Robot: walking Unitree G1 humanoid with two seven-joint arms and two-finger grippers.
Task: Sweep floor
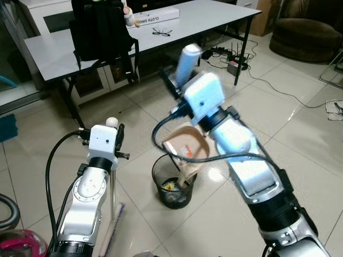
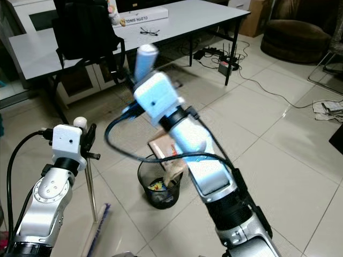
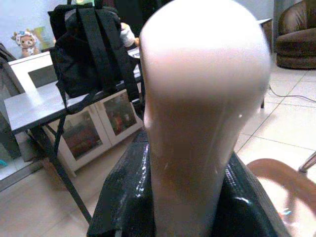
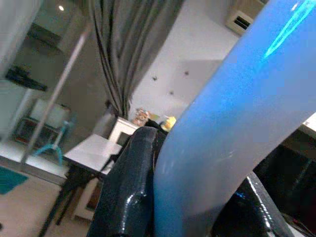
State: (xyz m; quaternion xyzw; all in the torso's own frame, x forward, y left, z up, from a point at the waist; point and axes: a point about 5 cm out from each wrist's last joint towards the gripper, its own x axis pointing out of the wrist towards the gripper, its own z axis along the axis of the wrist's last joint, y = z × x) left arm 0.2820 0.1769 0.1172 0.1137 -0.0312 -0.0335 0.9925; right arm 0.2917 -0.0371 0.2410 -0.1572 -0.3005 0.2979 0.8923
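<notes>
The robot is standing on a shiny tiled floor and it is busy emptying its sweepings. The right gripper is squeezing tight around the pale blue handle of a dustpan; in the right wrist view the black fingers are pressing on both sides of that handle. The arm is lifted up and the dustpan is tipping down over a small black mesh bin, which is sitting on the floor right in front of the robot. The pan's lip is at the bin's mouth (maybe touching the rim, it is hard to tell). Some little colourful bits are lying at the bottom of the bin.

The left gripper is clamping the broom near its top. The broom is standing almost straight up just beside the bin, with its round pale knob poking out above the fingers and its bristles down at the floor.

So the step in hand looks like dumping the dirt, near the end of a sweeping round. Next, the robot probably needs to tip the pan a bit more so everything is sliding out, while keeping it over the bin so nothing is falling on the floor. After that it should bring the pan back down flat on the tiles and be careful not to knock the light bin over.
</notes>
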